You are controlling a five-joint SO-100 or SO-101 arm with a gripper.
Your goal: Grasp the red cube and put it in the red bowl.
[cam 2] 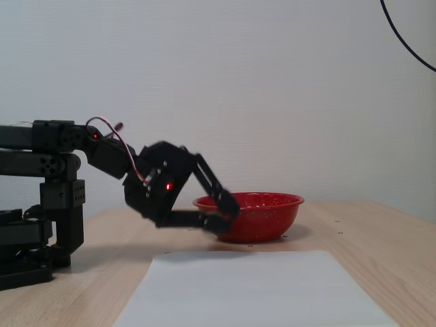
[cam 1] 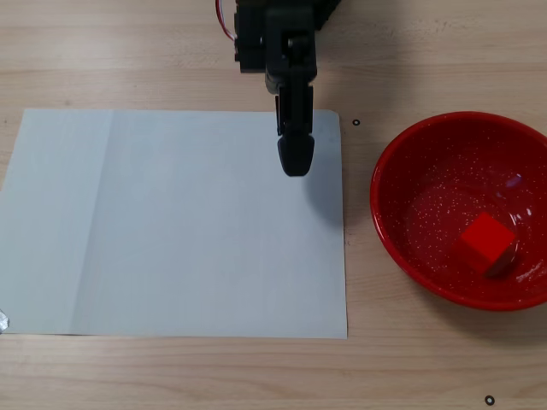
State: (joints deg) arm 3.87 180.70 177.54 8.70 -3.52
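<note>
- On the left of the top-down fixed view I have the white paper sheet flat on the wooden table, with nothing on it.
- My gripper hangs low over the sheet's upper right corner; in the side fixed view its fingers look slightly parted with nothing between them, though blur keeps me from being certain.
- I judge the step in hand to be parking the arm: I would fold it back smoothly, keeping the fingertips off the paper and away from the bowl's rim.
- Right of that, the red bowl sits on the table.
- The red cube rests inside it, so the task looks done.
</note>
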